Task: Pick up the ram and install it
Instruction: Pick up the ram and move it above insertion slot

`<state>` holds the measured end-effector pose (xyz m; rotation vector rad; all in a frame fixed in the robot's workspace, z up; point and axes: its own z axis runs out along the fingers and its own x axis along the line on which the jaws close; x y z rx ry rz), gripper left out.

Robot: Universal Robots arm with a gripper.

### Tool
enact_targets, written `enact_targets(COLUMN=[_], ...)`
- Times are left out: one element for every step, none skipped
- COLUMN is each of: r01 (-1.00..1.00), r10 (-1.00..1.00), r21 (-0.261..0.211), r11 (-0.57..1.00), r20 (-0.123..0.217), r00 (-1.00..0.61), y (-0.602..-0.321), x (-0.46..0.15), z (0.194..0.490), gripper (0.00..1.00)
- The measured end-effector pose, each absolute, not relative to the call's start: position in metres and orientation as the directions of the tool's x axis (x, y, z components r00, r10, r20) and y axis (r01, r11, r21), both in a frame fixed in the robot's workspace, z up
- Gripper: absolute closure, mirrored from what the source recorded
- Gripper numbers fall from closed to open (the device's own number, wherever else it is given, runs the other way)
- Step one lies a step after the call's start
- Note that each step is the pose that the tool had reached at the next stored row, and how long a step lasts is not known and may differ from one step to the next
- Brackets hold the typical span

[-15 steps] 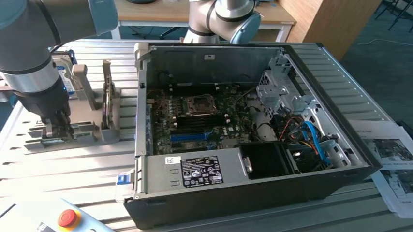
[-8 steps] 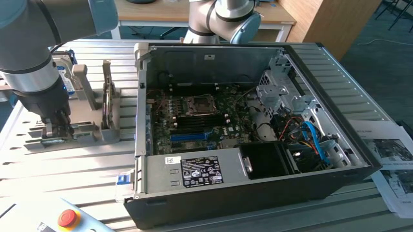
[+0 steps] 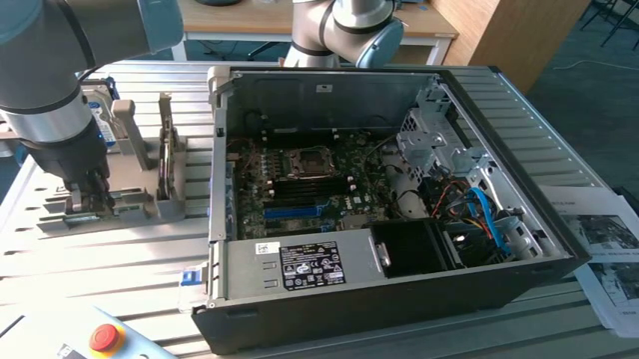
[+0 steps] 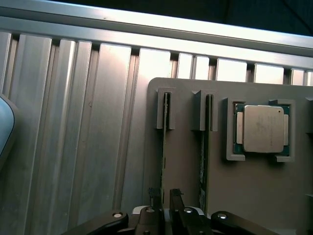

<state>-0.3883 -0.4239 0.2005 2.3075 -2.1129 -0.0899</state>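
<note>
Gently, at the grey holder [image 4: 183, 147], with the narrowly parted gripper [image 4: 165, 197] astride the ram [image 4: 165, 142] standing on edge in the holder's outer slot, close evenly on both flat faces, square to the board, without nudging the second stick [image 4: 205, 147] just beside it.

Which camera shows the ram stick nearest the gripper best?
The wrist view: the ram stick stands edge-on in its holder, just ahead of the gripper. In the exterior view the gripper and arm stand in front of it.
</note>
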Motion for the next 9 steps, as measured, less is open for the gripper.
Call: enact_targets(r01=[-0.995,-0.995,-0.995,-0.995,-0.995,-0.995,-0.995,-0.995,-0.995], r10=[-0.996,-0.996,-0.996,-0.996,-0.996,-0.996,-0.996,-0.996,-0.996], r21=[0.047,0.047,0.047,0.047,0.047,0.047,0.047,0.047,0.047], r11=[-0.089,-0.089,-0.089,-0.089,-0.089,-0.089,-0.089,-0.089,-0.089], r20=[-0.035,-0.035,-0.035,-0.035,-0.035,-0.035,-0.035,-0.035,-0.035], r00=[0.087,0.087,0.087,0.087,0.087,0.087,0.087,0.087,0.087], y=[-0.4239,-0.4239,-0.4239,-0.4239,-0.4239,-0.4239,-0.4239,-0.4239,-0.4239], x=[-0.3882,-0.3881,-0.3881,-0.3881,-0.3881,-0.3881,-0.3881,-0.3881,-0.3881], z=[0.2005,0.2005,0.2005,0.2005,0.2005,0.2005,0.2005,0.2005,0.2005], gripper=[0.79,0.79,0.79,0.79,0.79,0.79,0.79,0.79,0.79])
